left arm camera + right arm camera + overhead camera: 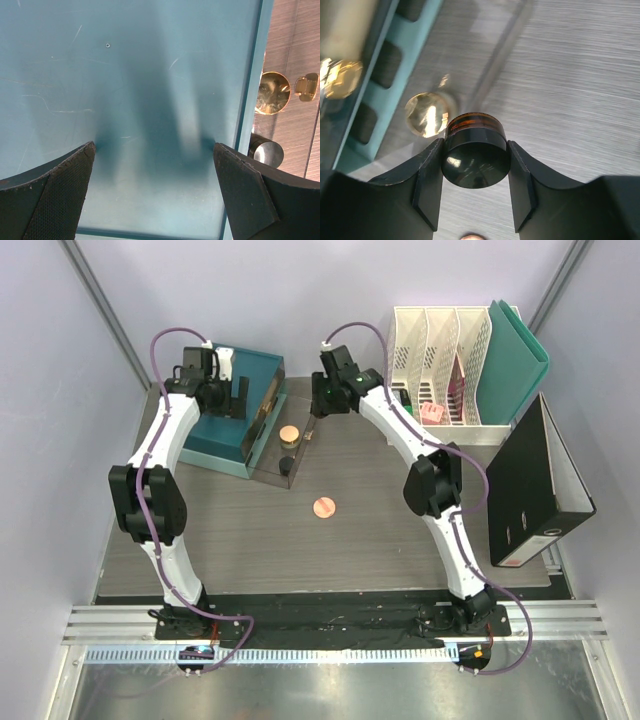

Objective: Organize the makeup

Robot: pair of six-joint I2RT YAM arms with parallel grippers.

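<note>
1. At the back of the table (250, 540), just right of the teal box (215, 435), the right gripper (475, 146) pinches a small dark jar (475, 162). The jar has an amber band under its glossy black lid, and one finger pad presses against each side.
2. That jar hangs well above the wood.
3. Just beside it to the left sits a tan-lidded jar (289, 433), and nearer the arms a black jar (287, 466). Both seem to lie inside a smoky clear tray (270, 472) set against the teal box (its walls are hard to trace).
4. A round pink compact (323, 506) lies on the open wood, apart from the tray and closer to the arm bases.
5. The left gripper (154, 146) hangs over the teal box's flat top, jaws spread wide with only that blue surface between them.
6. At the far right stand white file holders (440, 350), with a black binder (535, 490) lying near them.
</note>
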